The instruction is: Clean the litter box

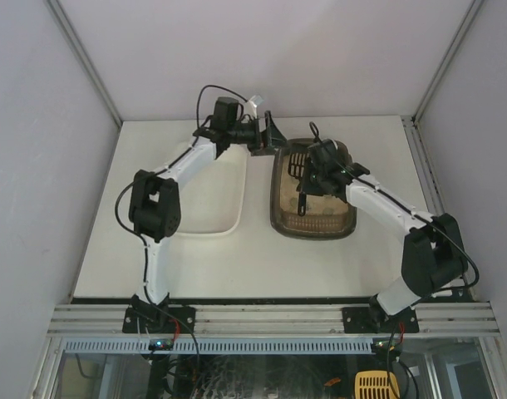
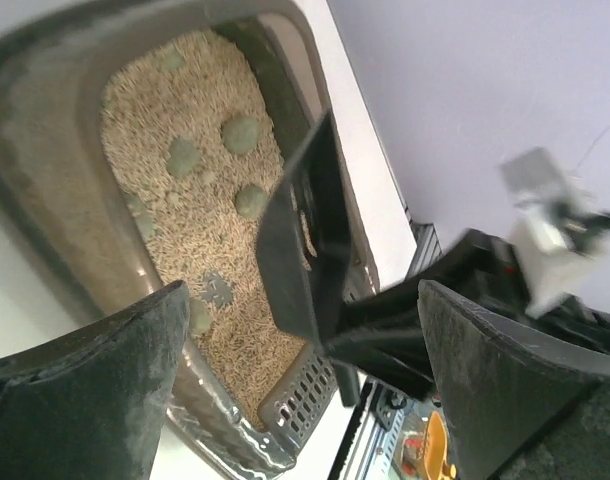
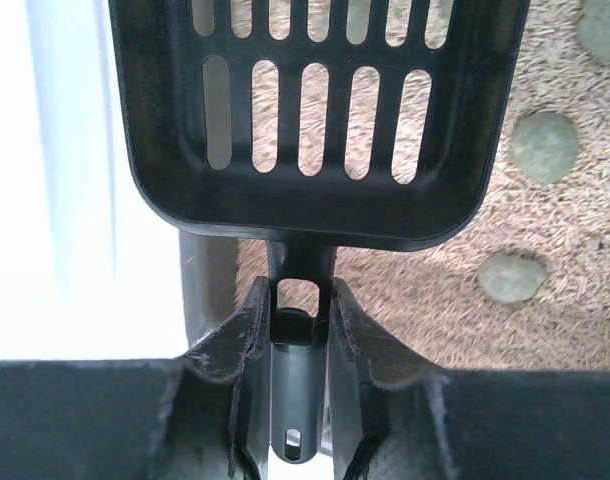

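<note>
Litter box (image 1: 313, 234): dark tray of beige litter (image 2: 175, 90) on the worktop (image 1: 262, 266), with the plain white tray (image 1: 208, 195) just beside its left wall.
Clumps (image 2: 240, 133): several grey-green lumps lie on the litter inside the box; none is on the scoop.
Scoop (image 3: 315, 120): black, slotted and empty. It is poised over the box's left wall and the litter next to it. I cannot tell whether its front edge touches the litter.
Right claw (image 3: 297, 320): clamped tight on the scoop's handle (image 3: 293, 400), just behind the blade.
Left claw (image 2: 303, 330): spread wide with nothing in it, at the box's far left corner, close to the scoop.
Step, as I judge it: passing the scoop from the right claw to the left claw.
Doing it well: I hold the scoop steady while the left claw closes on it. I open the right claw only once the left claw has a firm grip.
Risk: the left claw crowds that corner, so I keep the scoop within its reach and the right claw out of its way.
</note>
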Robot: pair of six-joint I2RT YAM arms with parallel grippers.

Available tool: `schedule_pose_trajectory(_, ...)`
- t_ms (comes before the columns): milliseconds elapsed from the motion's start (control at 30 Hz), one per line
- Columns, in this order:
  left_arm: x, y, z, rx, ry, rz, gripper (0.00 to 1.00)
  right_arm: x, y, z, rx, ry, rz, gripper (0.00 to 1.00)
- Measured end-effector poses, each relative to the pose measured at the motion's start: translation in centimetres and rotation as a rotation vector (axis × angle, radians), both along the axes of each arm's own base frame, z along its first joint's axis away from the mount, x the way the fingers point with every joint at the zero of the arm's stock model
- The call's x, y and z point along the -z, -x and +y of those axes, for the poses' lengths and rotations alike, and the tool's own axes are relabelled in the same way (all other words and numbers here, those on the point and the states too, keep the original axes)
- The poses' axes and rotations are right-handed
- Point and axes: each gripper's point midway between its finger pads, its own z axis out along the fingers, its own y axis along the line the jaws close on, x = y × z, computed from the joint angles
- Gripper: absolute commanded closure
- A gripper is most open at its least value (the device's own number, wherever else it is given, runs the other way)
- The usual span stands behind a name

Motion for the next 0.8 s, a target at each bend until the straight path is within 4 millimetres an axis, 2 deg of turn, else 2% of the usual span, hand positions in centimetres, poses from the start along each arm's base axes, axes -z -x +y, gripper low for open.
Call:
schedule_pose_trajectory(200, 3.7, 1.9, -3.4, 0.050, -0.056, 0.061, 0.00, -3.6, 2.1, 2.2, -0.092, -0.069, -0.058, 1.00)
schedule_pose_trajectory(333, 5.0, 2.3, -4.4, 0.061, -0.088, 0.069, 0.00, -4.1, 3.1, 3.3, -0.130, -0.078, -0.062, 1.00)
schedule_pose_trajectory(400, 5.4, 2.5, -4.6, 0.063, -0.100, 0.069, 0.04, -3.8, 3.6, 3.5, -0.138, -0.070, -0.050, 1.00)
schedule_pose_trajectory(467, 5.4, 2.6, -4.7, 0.062, -0.108, 0.064, 0.14, -3.6, 3.9, 3.6, -0.143, -0.064, -0.041, 1.00)
schedule_pose_trajectory(567, 5.4, 2.7, -4.8, 0.067, -0.112, 0.055, 0.38, -3.4, 4.3, 3.6, -0.148, -0.053, -0.031, 1.00)
schedule_pose_trajectory(633, 5.4, 2.7, -4.8, 0.071, -0.115, 0.049, 0.45, -3.2, 4.6, 3.6, -0.149, -0.039, -0.023, 1.00)
schedule_pose_trajectory(700, 5.4, 2.7, -4.8, 0.073, -0.114, 0.048, 0.59, -3.1, 4.7, 3.6, -0.149, -0.027, -0.022, 1.00)
schedule_pose_trajectory(733, 5.4, 2.8, -4.8, 0.077, -0.113, 0.047, 0.70, -3.0, 4.8, 3.6, -0.150, -0.022, -0.023, 1.00)
schedule_pose_trajectory(767, 5.4, 2.9, -4.9, 0.080, -0.112, 0.047, 0.87, -3.0, 4.8, 3.6, -0.149, -0.019, -0.024, 1.00)
schedule_pose_trajectory(800, 5.4, 3.0, -5.0, 0.085, -0.111, 0.047, 0.98, -2.9, 4.8, 3.5, -0.148, -0.015, -0.024, 1.00)
